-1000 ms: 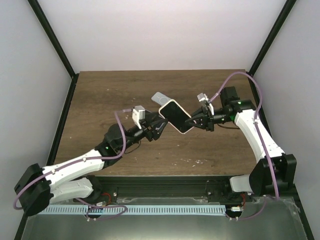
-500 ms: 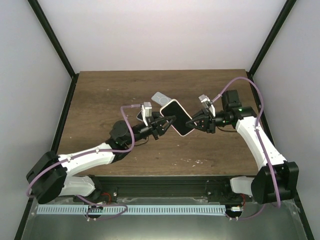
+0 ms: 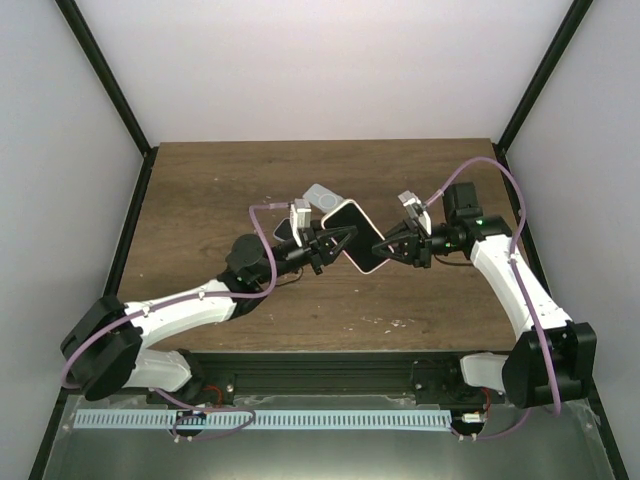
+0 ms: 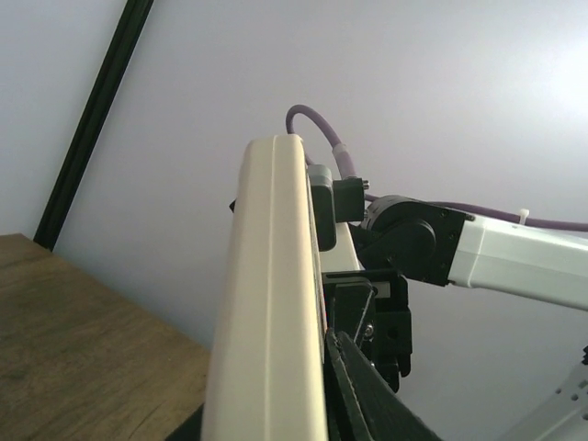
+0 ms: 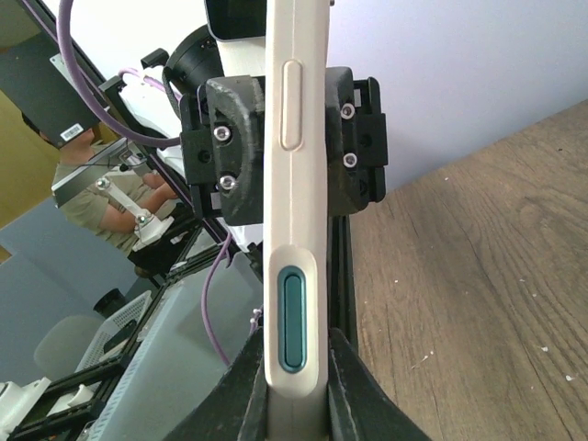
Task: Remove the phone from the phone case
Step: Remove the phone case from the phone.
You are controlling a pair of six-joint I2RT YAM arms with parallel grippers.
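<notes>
I hold the phone case [image 5: 296, 202] at both ends, up in the air above the bench [image 3: 220, 190]. The phone [image 3: 350, 233] sits inside it, its dark screen showing in the top view. My right jaws are clenched on the end nearer my right arm. From the right wrist, my left jaws look pressed against both faces at the far end, so I judge them clenched on the phone case too.

The trouble I see is that both grips seem to squeeze front and back together. That would pin the phone into its shell rather than free it. If I simply pull my arms apart, I expect a tug-of-war, and whichever jaws have the shallower bite would slip. I cannot tell how deep my left bite goes. A slip would leave everything swinging from one end, or dropping onto the bench. Twisting hard to peel the rim could also bend the phone, or fling it out once the case lets go.
</notes>
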